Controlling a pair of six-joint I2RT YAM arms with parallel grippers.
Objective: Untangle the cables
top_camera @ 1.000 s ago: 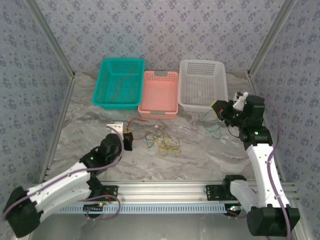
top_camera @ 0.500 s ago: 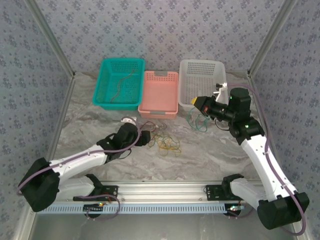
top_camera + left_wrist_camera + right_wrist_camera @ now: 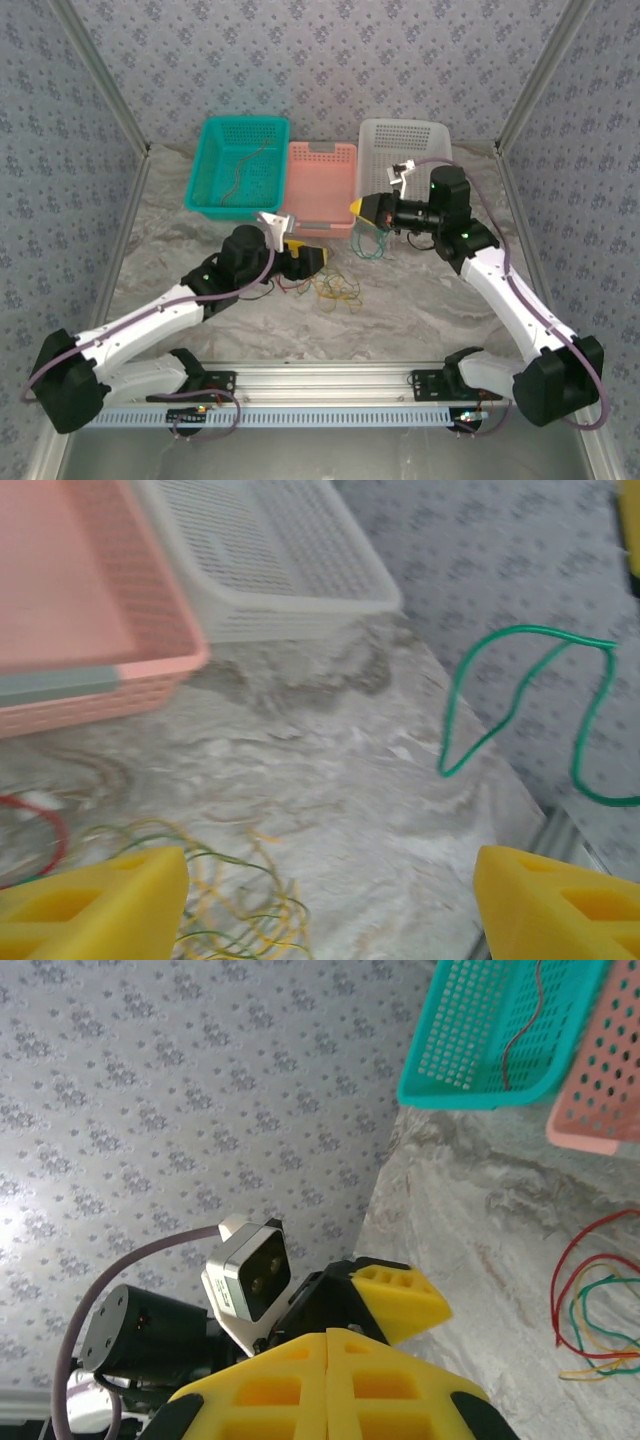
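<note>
The left gripper [image 3: 316, 258] has its yellow fingers [image 3: 95, 905] spread wide with nothing between them. It is poised just in front of the pink basket [image 3: 320, 150], over the tangle of yellow and green cables [image 3: 336, 286] lying on the table there. The right gripper [image 3: 357, 209] is pinched closed at the basket's right front corner, and the green cable [image 3: 374, 245] dangles from it in loose loops, so it appears to grip that one. The left would do best, I judge, to settle on one strand at the tangle's edge rather than its middle. It should then pull slowly away from the basket.
</note>
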